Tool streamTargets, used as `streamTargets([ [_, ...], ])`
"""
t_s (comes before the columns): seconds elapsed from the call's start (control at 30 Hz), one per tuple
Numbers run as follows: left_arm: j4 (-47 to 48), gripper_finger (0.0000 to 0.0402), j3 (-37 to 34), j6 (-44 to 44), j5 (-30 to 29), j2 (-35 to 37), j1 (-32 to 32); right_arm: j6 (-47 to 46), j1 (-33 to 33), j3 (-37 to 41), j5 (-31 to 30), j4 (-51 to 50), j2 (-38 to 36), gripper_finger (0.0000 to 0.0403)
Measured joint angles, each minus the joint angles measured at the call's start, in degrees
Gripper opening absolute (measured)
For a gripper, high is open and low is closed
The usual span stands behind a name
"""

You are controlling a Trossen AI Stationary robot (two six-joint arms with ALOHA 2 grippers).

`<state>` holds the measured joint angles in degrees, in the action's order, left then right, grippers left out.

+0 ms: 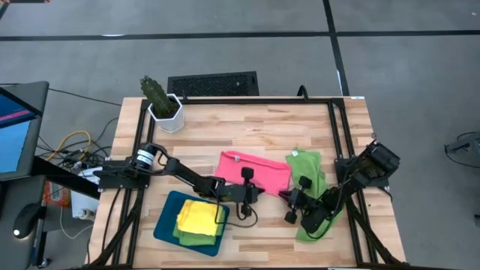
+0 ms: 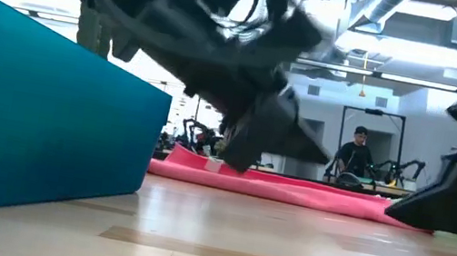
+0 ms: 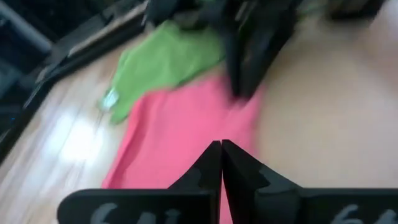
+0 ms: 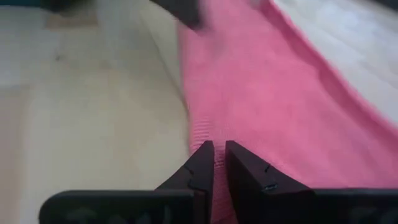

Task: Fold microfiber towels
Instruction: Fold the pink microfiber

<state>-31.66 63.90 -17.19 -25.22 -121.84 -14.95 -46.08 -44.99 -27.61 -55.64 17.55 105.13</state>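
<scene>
Found the left gripper closed tight at the near edge of the pink towel; could not tell whether any cloth was pinched in it. Found the right gripper nearly closed, with a thin fold of that towel's edge between its fingers. Saw the two grippers close together along the same edge, the towel spread flat ahead of both.

Judged the risks as follows. Could have lost the edge from the right gripper's slight pinch once lifted, dropping the fold crooked. Could have dragged the whole towel instead of folding it, if the left gripper held nothing. Could have knocked the grippers together, being so near. Could have snagged the loose green towel lying under the right arm, just behind its gripper.

Counted one pink towel, one yellow towel, two green towels (one loose, one under the yellow), one tray behind the left gripper, one cactus.
</scene>
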Motion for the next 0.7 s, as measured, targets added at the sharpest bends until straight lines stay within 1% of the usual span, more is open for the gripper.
streamTargets([
  [0.07,2.7,0.0004,0.0,1.1,0.1,0.0,1.4,2.3,-0.8,0.0,-0.4,-0.4,-2.4,0.0065],
  [0.2,4.2,0.0004,-1.6,6.2,6.6,0.0,4.5,3.1,-2.2,-0.1,-2.5,-2.8,-7.1,0.0065],
  [0.27,3.1,0.0004,-3.3,8.3,9.4,0.0,5.9,4.5,-2.3,-0.1,-5.8,-2.6,-8.2,0.0065],
  [0.33,1.0,0.0004,-5.0,10.3,10.9,-0.1,6.8,5.9,-1.8,-0.2,-9.3,-1.5,-8.3,0.0065],
  [0.43,-1.0,0.0004,-6.4,11.5,11.5,-0.1,6.9,6.1,0.2,-0.2,-11.0,1.2,-6.0,0.0065],
  [0.57,-1.8,0.0004,-7.2,11.0,11.1,0.0,6.2,7.2,2.5,-0.2,-10.9,9.5,0.1,0.0065],
  [0.63,-2.3,0.0004,-7.3,10.8,11.1,0.0,5.9,10.1,3.1,-0.2,-9.9,15.5,3.1,0.0065],
  [0.7,-2.6,0.0004,-7.4,10.8,11.3,0.0,5.8,12.3,3.3,-0.2,-7.2,20.3,5.7,0.0065],
])
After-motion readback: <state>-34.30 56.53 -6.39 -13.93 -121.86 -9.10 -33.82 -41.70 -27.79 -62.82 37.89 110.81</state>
